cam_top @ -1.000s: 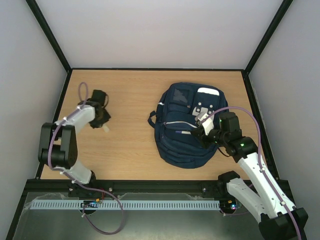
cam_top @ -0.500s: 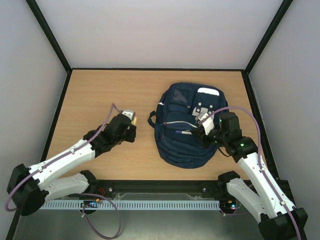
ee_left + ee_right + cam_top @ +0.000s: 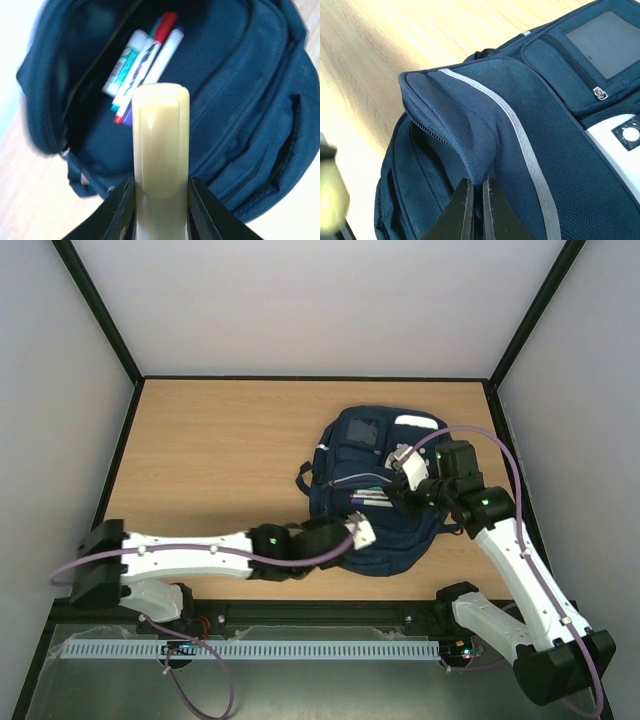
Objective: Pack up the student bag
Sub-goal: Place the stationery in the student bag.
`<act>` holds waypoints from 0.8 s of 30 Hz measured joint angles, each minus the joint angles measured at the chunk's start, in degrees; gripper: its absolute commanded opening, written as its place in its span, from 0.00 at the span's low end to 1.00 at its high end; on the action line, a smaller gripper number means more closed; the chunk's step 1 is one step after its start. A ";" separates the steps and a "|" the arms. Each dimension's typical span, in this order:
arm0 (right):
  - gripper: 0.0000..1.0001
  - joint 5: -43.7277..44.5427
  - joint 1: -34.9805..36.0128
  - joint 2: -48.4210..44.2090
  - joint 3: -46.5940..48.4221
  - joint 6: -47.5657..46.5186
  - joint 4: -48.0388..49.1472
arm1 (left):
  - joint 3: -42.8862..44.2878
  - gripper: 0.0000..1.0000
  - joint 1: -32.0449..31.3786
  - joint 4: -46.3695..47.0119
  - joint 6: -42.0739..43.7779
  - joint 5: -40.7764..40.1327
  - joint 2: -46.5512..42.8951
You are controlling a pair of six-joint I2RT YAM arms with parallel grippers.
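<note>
Where the right hand (image 3: 476, 189) pinches fabric, the student bag (image 3: 547, 150) gapes.

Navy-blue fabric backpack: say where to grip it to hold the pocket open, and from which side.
Pinch the raised fabric fold of the navy-blue fabric backpack beside its grey reflective stripe, coming from the right arm's side, where the right gripper is shut on it. The cloth ridges thin there, and lifting it should gape the pocket.

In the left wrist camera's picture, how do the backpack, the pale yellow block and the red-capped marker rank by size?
1. student bag: fills most of the picture.
2. pale yellow block: looks bigger than the marker, but sits nearest the lens, so unsure.
3. red-capped marker.
</note>
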 measured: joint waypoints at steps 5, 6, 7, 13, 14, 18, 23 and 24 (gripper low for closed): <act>0.01 0.74 -0.02 1.55 3.04 -0.98 -2.78 | 5.46 0.02 -5.09 1.90 11.76 -6.32 10.45; 0.01 0.85 -0.02 1.66 3.37 -1.18 -3.41 | 6.47 0.02 -5.46 2.45 14.21 -7.39 12.83; 0.01 0.94 -0.02 1.70 3.54 -1.29 -3.69 | 7.39 0.02 -5.57 2.73 16.22 -8.31 14.82; 0.01 1.09 -0.02 1.81 4.68 -1.53 -5.38 | 11.76 0.02 -4.55 5.88 25.77 -12.85 24.26; 0.01 1.09 -0.02 1.81 4.76 -1.53 -5.40 | 12.39 0.02 -4.44 6.45 27.10 -13.38 24.76; 0.01 1.05 -0.02 1.81 5.05 -1.51 -6.05 | 13.68 0.02 -2.69 8.66 30.45 -13.90 27.15; 0.01 1.01 -0.04 1.81 5.31 -1.53 -6.38 | 15.47 0.04 -0.07 12.24 34.62 -14.21 29.03; 0.01 0.96 -0.04 1.81 5.31 -1.53 -6.38 | 16.04 0.04 0.33 12.92 35.41 -14.32 29.70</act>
